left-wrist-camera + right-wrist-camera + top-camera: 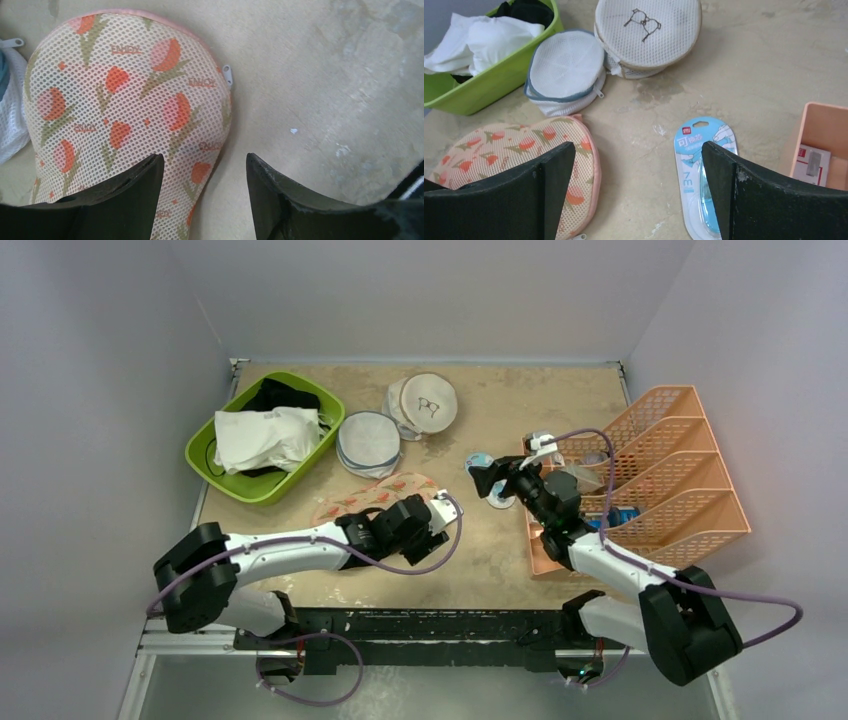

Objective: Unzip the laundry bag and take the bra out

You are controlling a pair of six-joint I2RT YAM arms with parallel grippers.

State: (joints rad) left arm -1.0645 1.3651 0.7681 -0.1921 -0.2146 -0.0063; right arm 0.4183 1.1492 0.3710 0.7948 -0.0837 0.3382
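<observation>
Low in the middle of the overhead view, the laundry bag lies flat on the worktop, just below and to the right of the green tub. My left hand sits over the bag's right end. From its wrist camera I see the fingers parted to a middling gap and gripping nothing. The left one overlaps the flowered mesh, the right one is over bare worktop, and the bag's edge runs down between them. I cannot tell whether either finger touches the fabric. A white zip pull lies at the bag's right edge, above the gap, and the pink seam around the edge looks shut.

My right hand is at centre right of the overhead view, well apart from the laundry bag. Its fingers are spread wide with nothing between them. Below it in its wrist view a blue blister pack lies on the worktop, with the orange rack at the right edge of the frame.

Toward the top of that same view, the round mesh bag leans against the tub. The glasses bag sits just to the right, touching it. White cloth and a dark garment fill the tub.
</observation>
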